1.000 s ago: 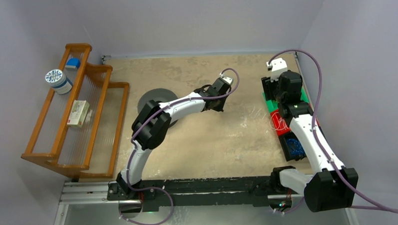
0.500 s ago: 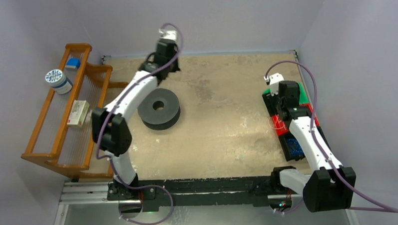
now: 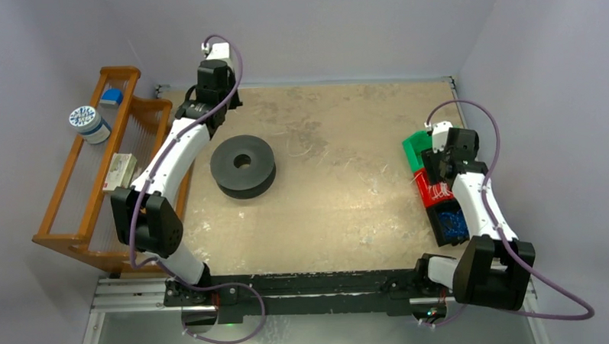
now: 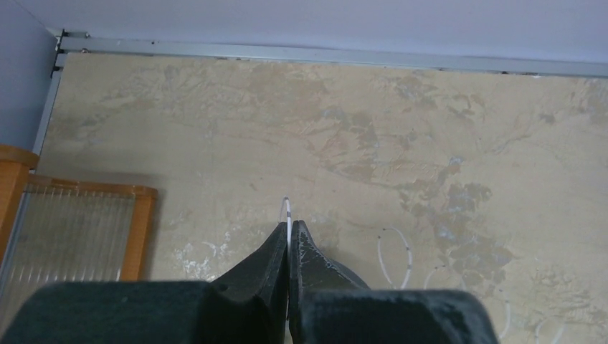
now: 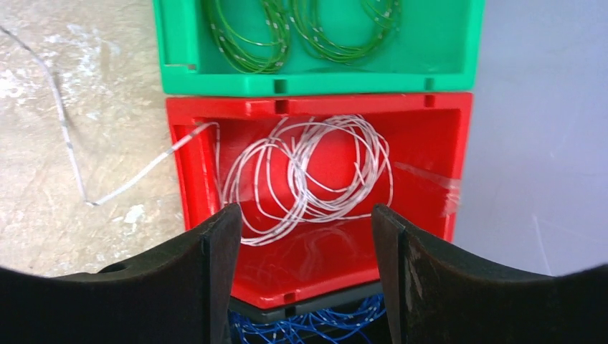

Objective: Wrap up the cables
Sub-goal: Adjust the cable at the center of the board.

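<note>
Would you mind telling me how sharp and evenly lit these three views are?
Top external: even, soft light, faint shadows, sharp. Left wrist: table crisp, the shut left claw an underexposed black mass. Right wrist: red bin vivid and sharp, the open right claw dark, soft-edged.

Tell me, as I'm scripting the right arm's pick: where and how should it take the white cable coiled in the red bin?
Grip the white cable where its loops cross mid-coil, coming straight down. The coil lies flat inside the red bin, whose walls block any sideways approach. The open right tool hangs above it, probably well placed to descend.
</note>
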`<state>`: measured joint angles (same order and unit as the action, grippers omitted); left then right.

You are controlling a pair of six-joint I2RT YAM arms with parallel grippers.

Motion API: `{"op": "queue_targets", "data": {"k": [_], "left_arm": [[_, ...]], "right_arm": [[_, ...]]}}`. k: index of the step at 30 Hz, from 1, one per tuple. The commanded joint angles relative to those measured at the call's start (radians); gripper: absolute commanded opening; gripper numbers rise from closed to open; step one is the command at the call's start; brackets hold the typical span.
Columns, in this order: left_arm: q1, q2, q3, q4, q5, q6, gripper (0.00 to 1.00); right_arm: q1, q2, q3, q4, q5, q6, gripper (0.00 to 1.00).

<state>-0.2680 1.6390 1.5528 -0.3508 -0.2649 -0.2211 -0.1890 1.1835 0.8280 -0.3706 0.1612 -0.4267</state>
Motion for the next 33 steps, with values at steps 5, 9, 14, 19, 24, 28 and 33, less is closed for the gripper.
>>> {"op": "queue_targets", "data": {"k": [5, 9, 14, 19, 24, 28, 33], "left_arm": [[0.062, -0.068, -0.032, 0.084, 0.031, -0.008, 0.00], [0.064, -0.094, -0.075, 0.111, 0.040, -0.022, 0.00], [0.073, -0.096, -0.080, 0.109, 0.000, -0.015, 0.00], [0.151, -0.106, -0.069, 0.103, 0.019, -0.031, 0.00], [0.191, -0.123, -0.062, 0.110, 0.032, -0.033, 0.00], [0.193, -0.134, -0.077, 0.129, 0.035, -0.035, 0.00], [0.193, -0.124, -0.073, 0.132, 0.064, -0.044, 0.00]], "right_arm": [[0.002, 0.083, -0.010, 0.056, -0.031, -0.008, 0.65], [0.002, 0.108, -0.027, 0.075, 0.016, 0.012, 0.63], [0.001, 0.152, -0.051, 0.084, 0.046, 0.031, 0.60], [0.001, 0.185, -0.078, 0.114, 0.047, 0.044, 0.57], [0.001, 0.210, -0.084, 0.140, 0.051, 0.052, 0.45], [0.002, 0.182, -0.056, 0.126, 0.029, 0.051, 0.28], [0.002, 0.130, 0.001, 0.093, 0.018, 0.042, 0.05]]}}
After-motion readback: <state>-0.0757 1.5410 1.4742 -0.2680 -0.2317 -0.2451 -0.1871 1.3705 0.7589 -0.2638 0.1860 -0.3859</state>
